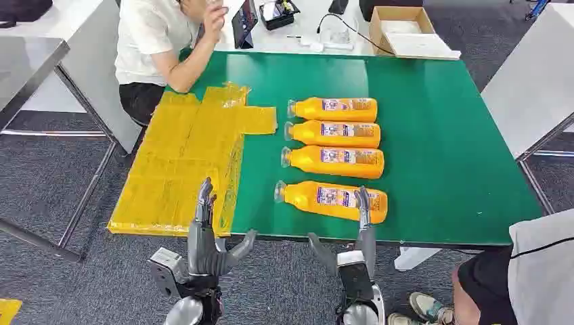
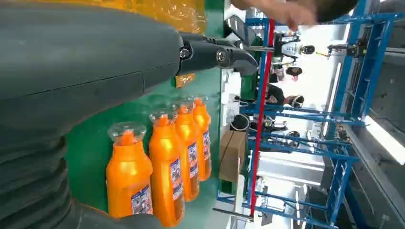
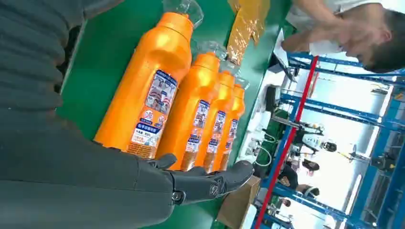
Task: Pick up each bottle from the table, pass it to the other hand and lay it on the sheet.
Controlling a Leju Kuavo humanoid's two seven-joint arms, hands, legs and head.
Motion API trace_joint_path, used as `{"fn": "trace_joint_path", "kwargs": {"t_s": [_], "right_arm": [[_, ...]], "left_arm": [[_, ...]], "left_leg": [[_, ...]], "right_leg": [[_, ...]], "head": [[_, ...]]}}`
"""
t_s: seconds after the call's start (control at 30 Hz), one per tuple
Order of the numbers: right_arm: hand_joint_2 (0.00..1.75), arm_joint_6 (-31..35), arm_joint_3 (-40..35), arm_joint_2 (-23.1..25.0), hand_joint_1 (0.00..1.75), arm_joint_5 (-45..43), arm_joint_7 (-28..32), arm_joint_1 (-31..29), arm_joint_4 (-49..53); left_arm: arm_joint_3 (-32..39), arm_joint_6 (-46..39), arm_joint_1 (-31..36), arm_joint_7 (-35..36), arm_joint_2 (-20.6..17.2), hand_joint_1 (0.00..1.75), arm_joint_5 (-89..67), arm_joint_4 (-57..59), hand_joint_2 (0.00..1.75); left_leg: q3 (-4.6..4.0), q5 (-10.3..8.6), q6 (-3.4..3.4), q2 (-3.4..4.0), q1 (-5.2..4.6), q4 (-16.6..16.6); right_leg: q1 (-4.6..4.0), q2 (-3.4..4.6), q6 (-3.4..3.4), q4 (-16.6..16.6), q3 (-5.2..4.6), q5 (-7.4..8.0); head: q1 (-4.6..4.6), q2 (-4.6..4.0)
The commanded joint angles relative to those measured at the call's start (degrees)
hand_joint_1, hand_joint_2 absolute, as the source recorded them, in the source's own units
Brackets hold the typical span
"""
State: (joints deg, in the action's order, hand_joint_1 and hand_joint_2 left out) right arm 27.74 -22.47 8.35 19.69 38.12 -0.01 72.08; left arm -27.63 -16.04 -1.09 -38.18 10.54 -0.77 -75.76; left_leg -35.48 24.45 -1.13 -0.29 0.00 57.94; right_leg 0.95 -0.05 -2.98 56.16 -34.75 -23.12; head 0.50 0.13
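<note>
Several orange bottles lie on their sides in a column on the green table [image 1: 433, 135], caps to the left. The nearest bottle [image 1: 332, 199] [image 3: 149, 90] is closest to the front edge. My right hand [image 1: 360, 240] is raised at that edge, fingers straight and apart, its fingertips in front of this bottle's base end; I cannot tell if they touch it. My left hand [image 1: 210, 240] stands open at the front edge, fingers pointing up over the near corner of the yellow sheet [image 1: 183, 159], thumb out to the side. The bottles [image 2: 165, 167] lie to the right of the left hand.
A person in a white shirt [image 1: 159, 40] sits at the far left corner, elbow on the table. Another person's knee and shoe [image 1: 514, 277] are at the near right. A cardboard box [image 1: 403, 30] and cables lie on the white table behind.
</note>
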Motion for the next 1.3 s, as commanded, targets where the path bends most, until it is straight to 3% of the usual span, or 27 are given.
{"fn": "trace_joint_path", "kwargs": {"t_s": [0.03,0.53,0.67,1.1,1.3], "right_arm": [[1.75,-0.2,1.2,-0.9,0.0,0.0,0.1,-2.0,-3.0],[1.75,2.0,0.7,-2.0,0.0,3.3,-1.5,-0.7,-3.4],[1.75,3.4,0.4,-4.9,0.0,12.4,-8.6,-4.5,-8.4],[1.75,10.3,-0.5,-6.8,0.0,31.4,-15.5,-16.1,-21.5],[1.75,12.2,-2.5,-6.9,0.0,38.5,-19.2,-20.2,-26.8]], "left_arm": [[-1.0,0.1,2.1,-1.8,-0.6,0.0,0.0,4.4,1.75],[-1.3,-0.1,0.8,-1.8,-1.2,0.0,0.1,3.5,1.75],[-1.7,0.8,1.2,-1.8,-1.3,0.0,0.2,3.3,1.75],[-2.1,2.2,3.0,-1.8,-0.2,0.0,0.0,3.3,1.75],[-1.6,2.9,3.4,-1.8,0.1,0.0,0.3,4.9,1.75]], "left_leg": [[0.37,0.11,0.06,0.02,0.02,-0.1],[0.49,0.17,0.08,0.01,0.05,-0.1],[0.38,0.09,0.05,0.03,0.03,-0.1],[0.17,-0.01,-0.01,0.06,0.0,-0.1],[0.6,0.13,0.04,0.14,0.04,-0.1]], "right_leg": [[-0.03,0.0,0.11,-0.1,0.36,-0.11],[-0.07,-0.02,0.14,-0.1,0.5,-0.16],[-0.04,0.01,0.1,-0.1,0.37,-0.08],[-0.02,0.04,0.13,-0.1,0.16,0.06],[-0.07,0.1,0.23,-0.1,0.57,-0.06]], "head": [[0.02,0.0],[0.02,0.0],[0.02,0.0],[0.02,0.0],[0.02,0.0]]}}
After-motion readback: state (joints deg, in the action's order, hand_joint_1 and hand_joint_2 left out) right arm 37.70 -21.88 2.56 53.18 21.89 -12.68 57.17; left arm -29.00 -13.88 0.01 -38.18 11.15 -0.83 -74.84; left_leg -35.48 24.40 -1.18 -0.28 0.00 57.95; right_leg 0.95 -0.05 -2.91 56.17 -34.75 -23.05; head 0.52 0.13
